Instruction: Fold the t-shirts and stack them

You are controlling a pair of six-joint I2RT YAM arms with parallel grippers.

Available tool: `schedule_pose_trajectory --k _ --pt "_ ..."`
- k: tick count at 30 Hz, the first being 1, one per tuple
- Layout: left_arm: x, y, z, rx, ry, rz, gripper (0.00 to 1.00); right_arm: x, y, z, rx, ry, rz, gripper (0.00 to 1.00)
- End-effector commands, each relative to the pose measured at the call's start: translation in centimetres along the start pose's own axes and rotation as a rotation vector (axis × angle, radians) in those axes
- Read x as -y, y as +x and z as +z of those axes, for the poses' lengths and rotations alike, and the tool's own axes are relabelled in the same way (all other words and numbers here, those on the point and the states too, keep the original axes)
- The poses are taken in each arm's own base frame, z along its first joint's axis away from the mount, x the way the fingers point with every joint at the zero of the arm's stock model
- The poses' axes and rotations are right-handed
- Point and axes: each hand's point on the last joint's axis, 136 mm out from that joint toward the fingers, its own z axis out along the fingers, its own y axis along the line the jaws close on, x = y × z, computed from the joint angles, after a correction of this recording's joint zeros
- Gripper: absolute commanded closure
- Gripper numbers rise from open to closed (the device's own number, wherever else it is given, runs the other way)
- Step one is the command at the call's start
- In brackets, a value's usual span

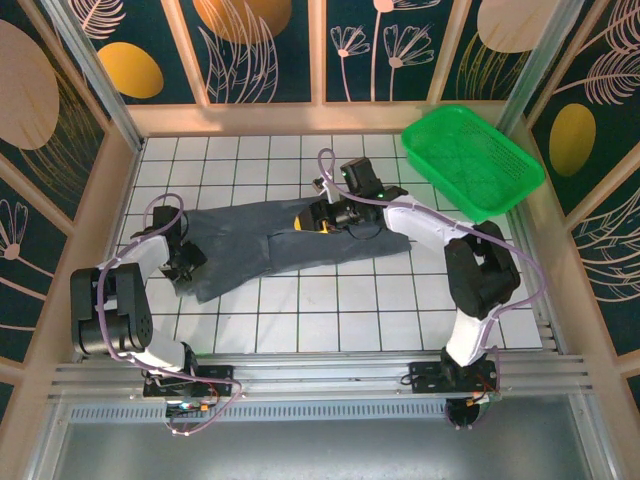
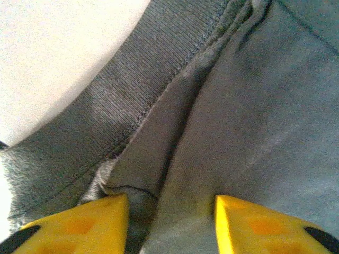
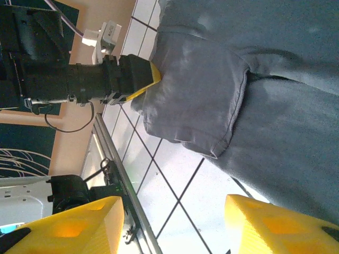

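Shirt: one dark blue-grey t-shirt (image 1: 262,243) lies on the white tiled table (image 1: 380,300). It runs from my left side to past the middle and is already folded in half lengthwise.
Left gripper: my left gripper (image 1: 186,262) is down on the shirt's left end. The jaws stand partly apart, with a ridge of cloth bunched between the yellow fingers (image 2: 79,225), just beside a ribbed band (image 2: 106,121). I cannot tell whether I have a real pinch on it.
Reason for that spot: I judge a stitched edge to be the firmest place to take soft cloth, and holding an end lets me steer the fold.
Right gripper: my right gripper (image 1: 318,218) sits over the shirt's far edge near the middle. The jaws are partly apart and hold nothing, and bare tile shows through the gap.
Reason for that spot: probably waiting to take a second hold, so both ends lift together.
Sleeve: a short sleeve (image 3: 201,100) lies flat, its hem on the shirt's body.
Basket: a green mesh basket (image 1: 500,185) sits tilted at the far right corner, well apart from the cloth.
Progress: early, by my reading, with the shirt folded in half lengthwise and nothing stacked.
Risk: a shallow pinch could slip, or take one layer alone.
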Motion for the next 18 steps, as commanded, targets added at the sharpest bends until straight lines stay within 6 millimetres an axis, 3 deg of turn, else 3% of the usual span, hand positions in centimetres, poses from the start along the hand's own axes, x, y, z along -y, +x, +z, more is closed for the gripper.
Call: schedule_pose_trajectory --k 1,6,18 --pt "0.8 0.1 -0.2 0.001 0.054 0.002 0.61 -0.9 -0.8 -0.1 0.003 -0.029 -0.031 0.46" --pt "1.4 -0.7 -1.4 0.024 0.071 0.000 0.71 -0.7 -0.9 0.0 0.005 -0.024 -0.025 0.46" --pt "1.4 0.0 -2.2 -0.005 0.077 0.002 0.71 -0.5 -1.0 0.0 0.008 -0.015 -0.017 0.47"
